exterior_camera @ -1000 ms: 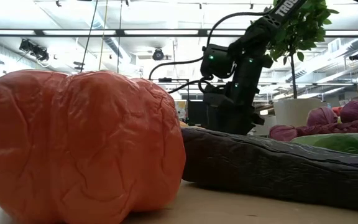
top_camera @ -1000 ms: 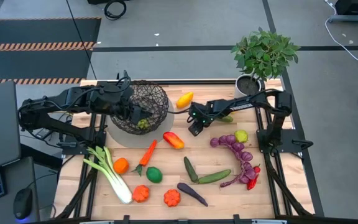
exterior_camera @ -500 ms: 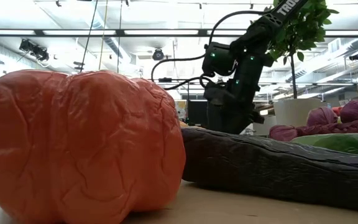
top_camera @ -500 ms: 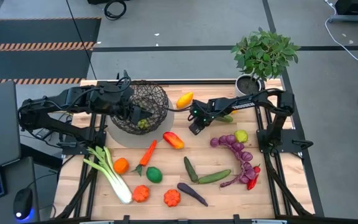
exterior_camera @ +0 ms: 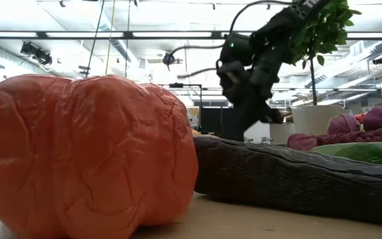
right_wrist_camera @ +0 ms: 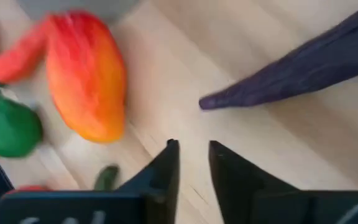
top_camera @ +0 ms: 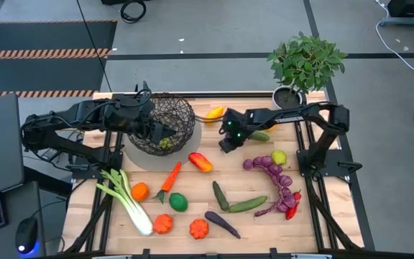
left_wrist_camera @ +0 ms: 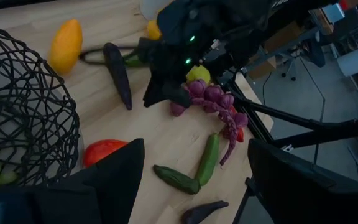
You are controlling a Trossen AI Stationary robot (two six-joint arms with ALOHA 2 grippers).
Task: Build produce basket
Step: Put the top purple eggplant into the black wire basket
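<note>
My left gripper [top_camera: 157, 132] sits at the wire basket [top_camera: 165, 122], its fingers [left_wrist_camera: 114, 171] spread wide on either side of my view and holding nothing; the basket stands near the table's [top_camera: 192, 180] back left part with a bunch of green grapes [top_camera: 165, 144] inside. My right gripper [top_camera: 223, 146] hangs over bare wood to the right of the basket, with its fingers [right_wrist_camera: 166, 163] nearly together, only a narrow gap between them, and nothing in between. Just ahead of those fingers lie a red-orange mango [right_wrist_camera: 86, 74] and the tip of a purple aubergine [right_wrist_camera: 303, 65], both resting on the wood and apart from me. A yellow mango [top_camera: 213, 114] lies behind my right arm near the basket's rim. The rest of the produce is spread across the front half: leek [top_camera: 124, 198], orange [top_camera: 139, 191], carrot [top_camera: 170, 178], lime [top_camera: 178, 202], two small orange pumpkins [top_camera: 198, 229], two green cucumbers [top_camera: 248, 204], another purple aubergine [top_camera: 223, 224], and a string of purple grapes [top_camera: 272, 171] with a red chilli [top_camera: 292, 208] at its end. A potted plant [top_camera: 304, 65] stands at the back right corner.
</note>
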